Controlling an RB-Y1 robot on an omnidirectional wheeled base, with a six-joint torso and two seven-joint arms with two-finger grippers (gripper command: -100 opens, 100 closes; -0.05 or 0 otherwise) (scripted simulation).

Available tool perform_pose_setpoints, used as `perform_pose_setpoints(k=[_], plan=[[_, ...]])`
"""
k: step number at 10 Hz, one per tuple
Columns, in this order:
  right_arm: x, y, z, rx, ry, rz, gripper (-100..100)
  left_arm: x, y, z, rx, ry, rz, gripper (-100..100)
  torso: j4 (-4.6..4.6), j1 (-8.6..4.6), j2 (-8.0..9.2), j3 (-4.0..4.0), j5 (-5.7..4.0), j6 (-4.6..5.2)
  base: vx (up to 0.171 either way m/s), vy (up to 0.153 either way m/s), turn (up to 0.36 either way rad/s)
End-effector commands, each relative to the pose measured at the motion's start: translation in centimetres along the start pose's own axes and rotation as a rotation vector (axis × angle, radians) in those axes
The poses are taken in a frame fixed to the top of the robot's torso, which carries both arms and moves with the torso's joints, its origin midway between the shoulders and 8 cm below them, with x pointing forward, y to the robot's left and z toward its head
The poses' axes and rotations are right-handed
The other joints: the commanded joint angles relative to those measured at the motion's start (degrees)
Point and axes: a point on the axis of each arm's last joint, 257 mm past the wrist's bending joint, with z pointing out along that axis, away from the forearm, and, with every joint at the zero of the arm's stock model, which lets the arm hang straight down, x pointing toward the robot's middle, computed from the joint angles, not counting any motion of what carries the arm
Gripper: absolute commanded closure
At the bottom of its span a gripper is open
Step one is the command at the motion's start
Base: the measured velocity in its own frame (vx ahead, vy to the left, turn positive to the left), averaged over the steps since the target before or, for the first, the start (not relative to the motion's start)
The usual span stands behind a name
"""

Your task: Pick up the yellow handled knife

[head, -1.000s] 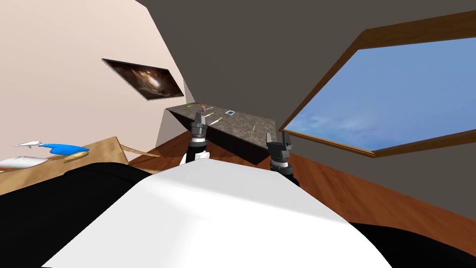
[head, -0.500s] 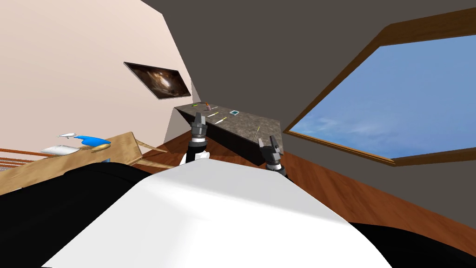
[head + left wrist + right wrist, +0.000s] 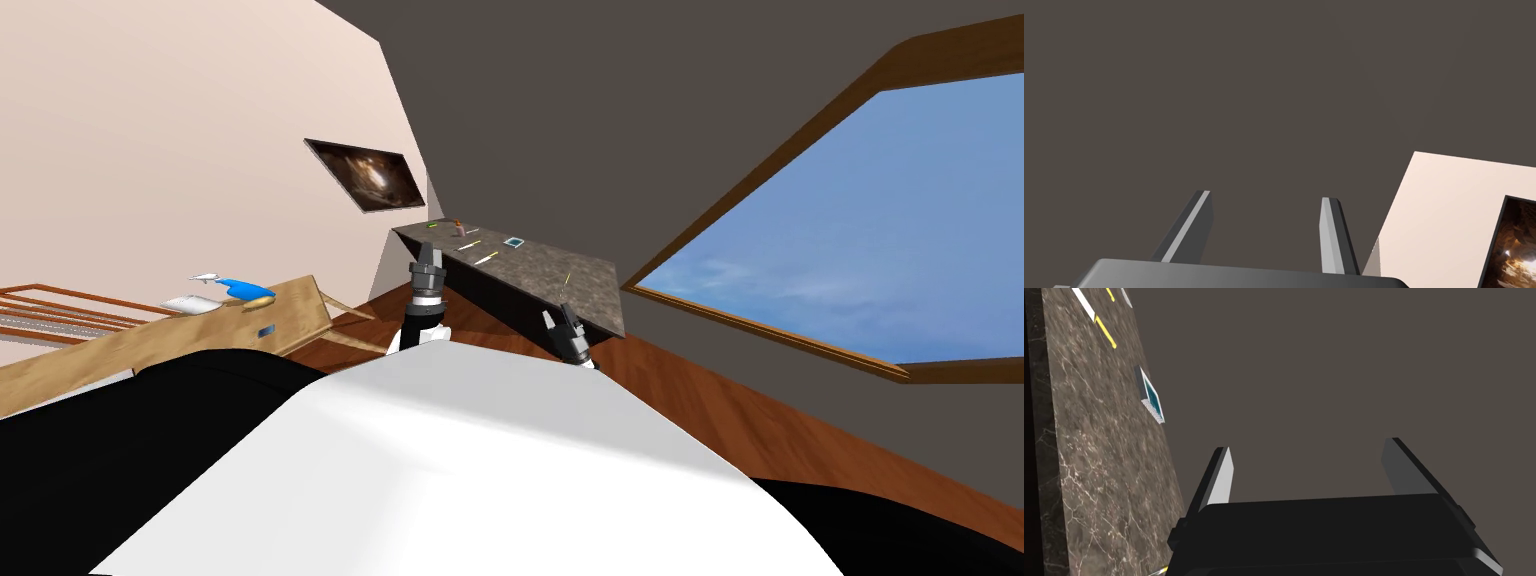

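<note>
A dark marbled counter (image 3: pixel 520 272) stands ahead against the grey wall. Several thin utensils lie on it, among them a knife with a white blade and yellow handle (image 3: pixel 487 258). In the right wrist view that knife (image 3: pixel 1104 332) lies far along the counter (image 3: pixel 1099 463), past a small teal square tray (image 3: pixel 1151 395). My right gripper (image 3: pixel 1311 468) is open and empty, short of the counter's near end (image 3: pixel 560 316). Raised in front of the counter's left part, my left gripper (image 3: pixel 428 250) is also open and empty (image 3: pixel 1261 227).
A wooden table (image 3: pixel 290 310) with a blue thing (image 3: pixel 240 288) and white things on it stands at the left. A large window (image 3: pixel 850 240) fills the wall at the right. Wood floor (image 3: pixel 700 400) runs between the counter and me.
I have turned, so the counter, the wall picture and the wooden table have slid right in the head view. My right gripper has dropped lower and drawn in; the left arm holds its pose.
</note>
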Motion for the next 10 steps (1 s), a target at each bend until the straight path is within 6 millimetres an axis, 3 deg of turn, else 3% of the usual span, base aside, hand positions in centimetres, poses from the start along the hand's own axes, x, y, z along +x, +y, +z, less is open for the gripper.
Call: perform_pose_setpoints(k=[1,2,3,4,5,7,8,10], plan=[[0.5,-1.5,-1.1,0.051,0.027,0.022,-100,0.0,0.0,0.0,0.0,0.0,0.0,0,0.0,0.0,0.0,0.0,0.0,0.0,-0.026,0.089,0.092],[0.5,-1.6,-1.2,0.056,0.033,0.019,-100,0.0,0.0,0.0,0.0,0.0,0.0,0,0.0,-0.03,0.01,0.01,0.01,0.04,-0.006,0.033,-0.015],[1.6,-3.8,-2.5,0.129,0.053,0.074,-100,0.0,0.0,0.0,0.0,0.0,0.0,0,0.0,-0.2,-0.04,-0.02,-0.03,0.04,-0.024,0.087,0.196],[1.9,-4.1,-3.0,0.151,0.076,0.067,-100,0.0,0.0,0.0,0.0,0.0,0.0,0,0.0,-0.06,-0.01,0.0,-0.01,0.0,-0.026,0.084,0.131],[2.5,-6.1,-4.4,0.221,0.085,0.113,-100,0.0,0.0,0.0,0.0,0.0,0.0,0,0.01,-0.06,0.02,0.01,0.0,0.04,-0.022,0.13,0.169],[3.1,-6.6,-5.4,0.255,0.118,0.113,-100,0.0,0.0,0.0,0.0,0.0,0.0,0,0.0,0.1,0.0,0.0,0.04,0.04,-0.01,0.088,0.061],[4.0,-8.7,-7.3,0.336,0.13,0.163,-100,0.0,0.0,0.0,0.0,0.0,0.0,0,0.0,-0.12,-0.03,-0.01,0.0,0.05,-0.021,0.093,0.266],[4.2,-9.1,-8.2,0.366,0.156,0.155,-100,0.0,0.0,0.0,0.0,0.0,0.0,0,0.0,-0.05,-0.01,0.0,0.01,0.05,-0.008,0.062,0.033]])
